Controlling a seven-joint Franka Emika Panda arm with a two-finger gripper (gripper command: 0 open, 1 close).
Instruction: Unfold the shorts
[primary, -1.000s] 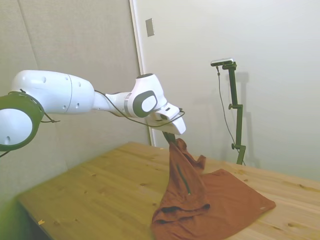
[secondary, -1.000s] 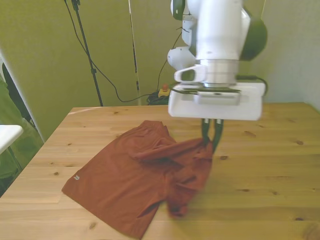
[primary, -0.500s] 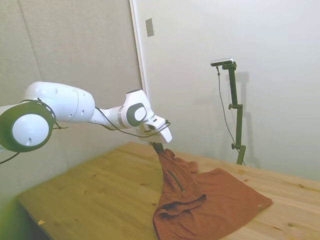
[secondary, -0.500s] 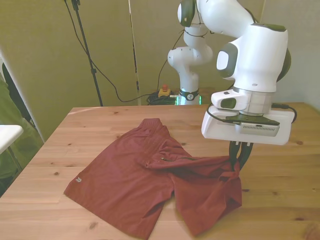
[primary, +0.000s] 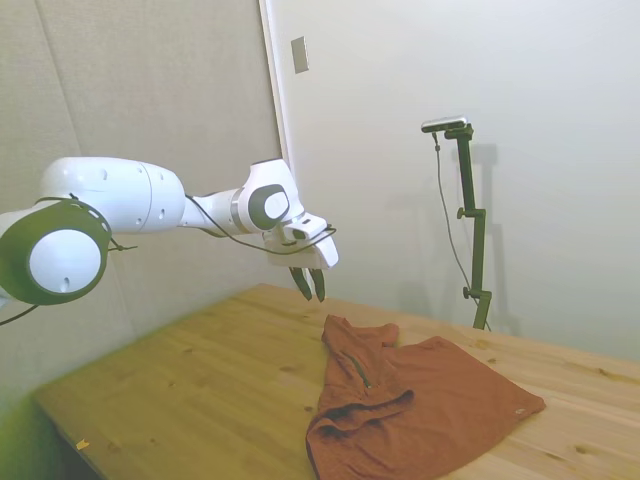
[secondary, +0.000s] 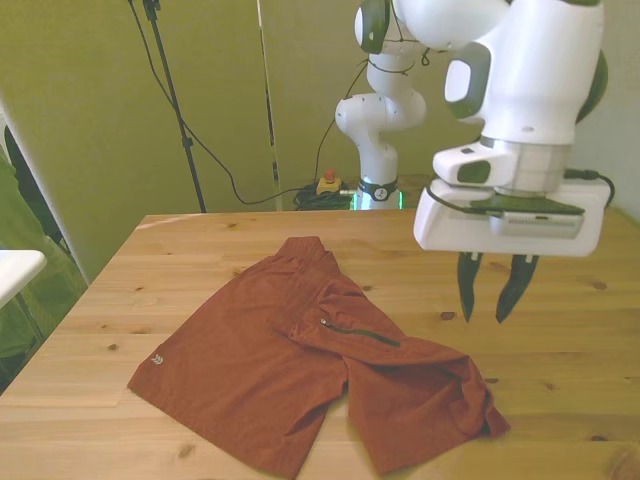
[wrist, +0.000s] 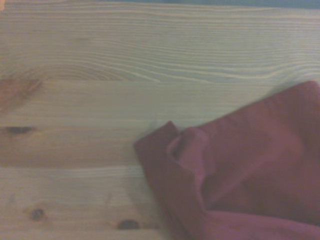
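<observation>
While the shorts (secondary: 310, 375) lie spread on the bench (secondary: 560, 350), the hand (secondary: 488, 300) is held above them with its fingers apart and nothing between them. In the front view the hand is seen at right of centre, with the bunched corner of the shorts below it and slightly toward the lower left of the frame. In the side view the hand (primary: 309, 285) is seen at centre, and the nearest raised edge of the shorts (primary: 420, 410) lies just below and to its right, clear of the fingers.

The long axis of the garment runs across the front view from the pale tag (secondary: 155, 359) at lower left to the rumpled end at lower right. The left leg is seen flat. The right leg is seen creased and partly doubled over, with a dark zip or cord line (secondary: 358, 334) crossing the fold near the middle; which it is cannot be told. In the wrist view a rolled corner of the shorts (wrist: 190, 150) is seen lying on bare wood.

It is judged that the unfolding is largely done but not complete, since a ridge of cloth is left on the right leg. For any further pull, the hand would be lowered toward the lower right of the front view, onto the doubled corner, and the cloth would be drawn away from the tag end along the long axis. A grip taken through two layers is judged the main risk.
</observation>
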